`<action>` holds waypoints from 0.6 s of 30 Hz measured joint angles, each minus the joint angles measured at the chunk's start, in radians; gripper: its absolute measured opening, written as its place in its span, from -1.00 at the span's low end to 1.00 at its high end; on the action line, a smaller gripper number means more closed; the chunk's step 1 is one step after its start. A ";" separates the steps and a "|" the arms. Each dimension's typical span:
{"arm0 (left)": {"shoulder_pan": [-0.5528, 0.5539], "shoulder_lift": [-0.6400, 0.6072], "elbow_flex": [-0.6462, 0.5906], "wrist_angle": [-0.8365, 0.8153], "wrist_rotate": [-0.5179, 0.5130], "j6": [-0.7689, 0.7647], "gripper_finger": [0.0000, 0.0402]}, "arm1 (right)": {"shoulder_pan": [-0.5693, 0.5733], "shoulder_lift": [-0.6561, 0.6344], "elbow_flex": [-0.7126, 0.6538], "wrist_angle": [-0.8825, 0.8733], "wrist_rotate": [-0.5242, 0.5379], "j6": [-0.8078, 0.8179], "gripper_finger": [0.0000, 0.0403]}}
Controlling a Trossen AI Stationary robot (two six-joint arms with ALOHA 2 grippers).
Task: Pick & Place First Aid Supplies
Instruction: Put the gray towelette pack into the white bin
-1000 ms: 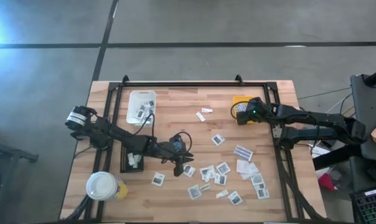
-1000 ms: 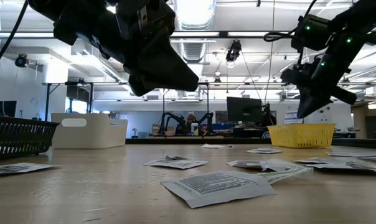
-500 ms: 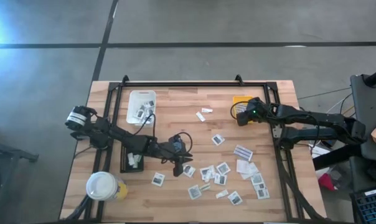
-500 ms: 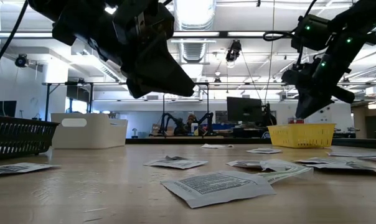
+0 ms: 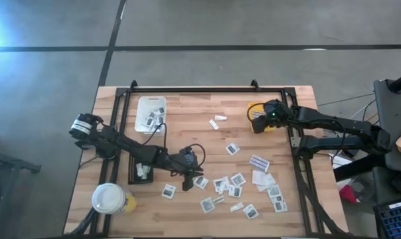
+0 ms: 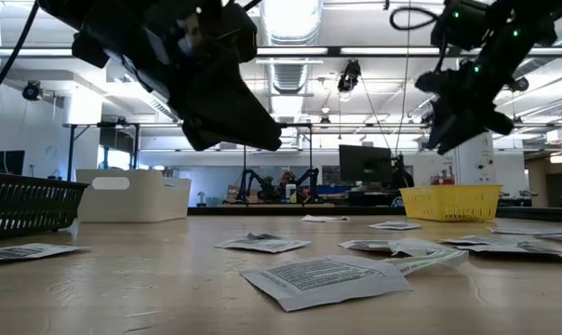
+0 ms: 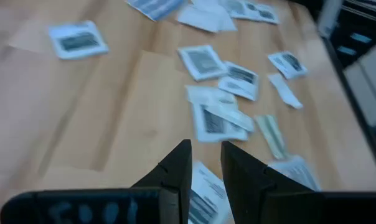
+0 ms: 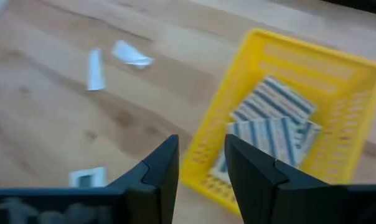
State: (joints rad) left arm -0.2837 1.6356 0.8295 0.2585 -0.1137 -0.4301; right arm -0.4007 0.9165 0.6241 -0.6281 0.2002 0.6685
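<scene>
The right pincer (image 5: 259, 119) hung over the yellow tray (image 8: 312, 93) at two o'clock on the tabletop (image 5: 187, 133), fingers apart and empty. Striped strips (image 8: 272, 127) lay inside that tray. The left pincer (image 5: 189, 180) hovered, slightly parted and empty, at six o'clock beside scattered white packets (image 5: 228, 186).

Three trays (image 5: 150, 104), one cup (image 5: 109, 198), two arms (image 5: 131, 151).
</scene>
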 joint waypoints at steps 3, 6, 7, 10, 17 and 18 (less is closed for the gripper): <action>-0.018 0.000 0.000 0.000 0.034 0.000 -0.59 | 0.038 0.000 0.032 -0.028 -0.019 -0.010 -0.39; -0.036 0.000 0.000 -0.006 0.045 0.000 -0.59 | 0.101 0.000 0.046 -0.035 -0.018 -0.017 -0.43; -0.042 0.000 0.000 -0.013 0.045 0.000 -0.59 | 0.125 0.000 0.047 -0.036 -0.019 -0.016 -0.44; -0.055 0.003 0.000 -0.022 0.045 0.020 -0.59 | 0.202 0.000 0.051 -0.038 -0.018 -0.012 -0.49; -0.057 0.003 0.084 -0.224 0.044 0.076 -0.59 | 0.363 0.001 0.053 -0.024 -0.012 0.042 -0.58; -0.057 0.004 0.112 -0.283 0.037 0.082 -0.59 | 0.383 0.001 0.053 -0.019 -0.001 0.050 -0.59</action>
State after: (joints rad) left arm -0.3405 1.6399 0.9413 -0.0250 -0.0766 -0.3483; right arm -0.0177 0.9173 0.6773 -0.6469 0.1990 0.7188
